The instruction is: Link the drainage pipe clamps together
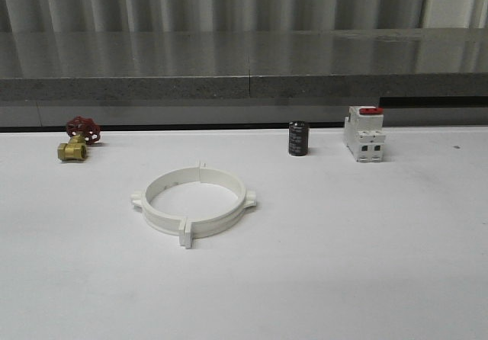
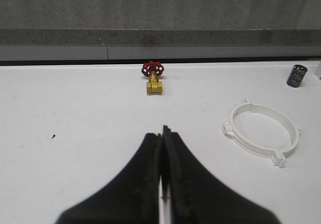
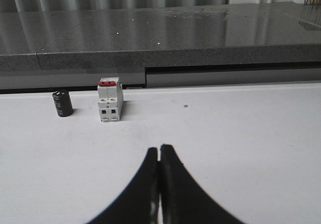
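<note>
A lab-like test bench: bare white table [image 1: 366, 279], grey stone ledge [image 1: 244, 65], scattered plumbing and electrical parts.

the left tool [image 2: 164, 133] shows two matte black fingers, broad at the base and curving to slim tips, their inner pads faintly ribbed. the right tool [image 3: 159, 151] is the same smooth black.

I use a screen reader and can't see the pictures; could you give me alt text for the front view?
A wide white plastic ring made of two half-ring pipe clamps lies flat near the middle of a white table. Along the far edge stand a brass valve with a red handwheel at left, a black cylinder, and a white boxy breaker with a red top at right.
</note>
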Motion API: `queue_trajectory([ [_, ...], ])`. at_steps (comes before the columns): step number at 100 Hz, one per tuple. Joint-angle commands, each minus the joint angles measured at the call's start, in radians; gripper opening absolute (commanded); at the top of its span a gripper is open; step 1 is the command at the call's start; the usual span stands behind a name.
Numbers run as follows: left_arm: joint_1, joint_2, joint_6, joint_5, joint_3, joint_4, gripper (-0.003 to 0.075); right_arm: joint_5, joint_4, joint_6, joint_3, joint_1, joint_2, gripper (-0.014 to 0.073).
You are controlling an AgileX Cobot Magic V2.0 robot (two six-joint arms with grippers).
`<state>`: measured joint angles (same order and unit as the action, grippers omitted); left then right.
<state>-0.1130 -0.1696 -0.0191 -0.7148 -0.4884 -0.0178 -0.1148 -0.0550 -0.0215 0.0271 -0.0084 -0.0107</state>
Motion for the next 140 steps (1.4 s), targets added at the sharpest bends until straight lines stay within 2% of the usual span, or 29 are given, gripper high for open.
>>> queue_trajectory([
  [1,0.002,-0.013,-0.002,0.079,-0.025,-0.008,-0.0021,0.087,0.013,0.004,-0.016,0.003,-0.018,-0.0067],
  [36,0.002,-0.013,-0.002,0.083,-0.024,-0.008,-0.0021,0.086,0.013,0.004,-0.016,0.003,-0.018,-0.0067],
  [55,0.004,0.018,-0.002,0.24,0.042,0.036,-0.0021,0.086,0.013,0.004,-0.016,0.003,-0.018,-0.0067],
  [82,0.054,0.206,-0.002,0.402,0.298,0.045,-0.0021,0.082,0.013,0.004,-0.016,0.003,-0.018,-0.0067],
  [106,0.079,0.2,-0.002,0.525,0.425,0.042,-0.0021,0.079,0.013,0.004,-0.016,0.003,-0.018,-0.0067],
  [129,0.079,0.2,-0.002,0.715,0.51,0.044,-0.0021,0.079,0.013,0.004,-0.016,0.003,-0.018,-0.0067],
  [140,0.075,0.2,-0.009,0.739,0.535,0.044,-0.0021,0.079,0.013,0.004,-0.016,0.003,-0.018,-0.0067],
])
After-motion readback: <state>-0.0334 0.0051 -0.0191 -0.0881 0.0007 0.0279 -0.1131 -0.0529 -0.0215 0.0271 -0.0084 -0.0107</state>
